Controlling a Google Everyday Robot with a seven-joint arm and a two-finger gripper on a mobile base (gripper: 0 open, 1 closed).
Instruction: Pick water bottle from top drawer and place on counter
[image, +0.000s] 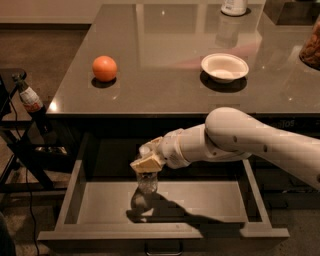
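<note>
The top drawer is pulled open below the counter. My gripper reaches in from the right and is shut on the water bottle, a small clear bottle that stands below the pale fingers. The bottle stands on the drawer's pale bottom, near the drawer's middle left. Its cap is visible just above the fingers. Its shadow falls on the drawer floor beside it.
On the counter stand an orange at the left, a white bowl at the right and a white container at the back. A dark soda bottle with a red label sits on a black stand left of the drawer.
</note>
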